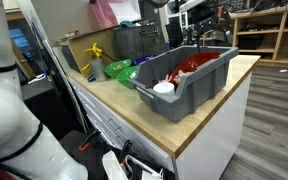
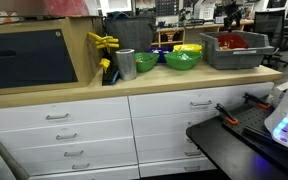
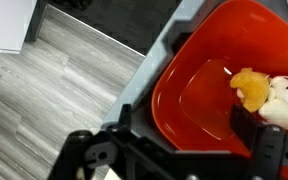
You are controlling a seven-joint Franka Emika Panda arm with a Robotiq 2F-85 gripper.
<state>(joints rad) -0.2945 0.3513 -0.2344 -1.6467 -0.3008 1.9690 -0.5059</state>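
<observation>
Wrist view above a glossy red plastic bowl (image 3: 199, 105) inside a grey plastic bin (image 3: 159, 60) on a wooden counter (image 1: 114, 108), small orange and white plush toys (image 3: 266, 95) in the bowl, black jaws spread wide, gripping nothing.

This looks like a robotics lab or a research workroom which is furnished partly like a kitchen. A long wooden countertop (image 1: 134, 122) lies on white drawers (image 2: 69, 125) with metal handles, as in a kitchen. On it stand green bowls (image 2: 182, 60), a metal cup (image 2: 126, 64) and a grey plastic bin (image 1: 189, 85). Behind the counter, however, there are open wooden shelves (image 1: 269, 35) and much dark equipment (image 1: 199, 15). The floor (image 3: 54, 90) is of grey wood-look planks, and a black work table (image 2: 234, 145) stands in front of the drawers.
</observation>
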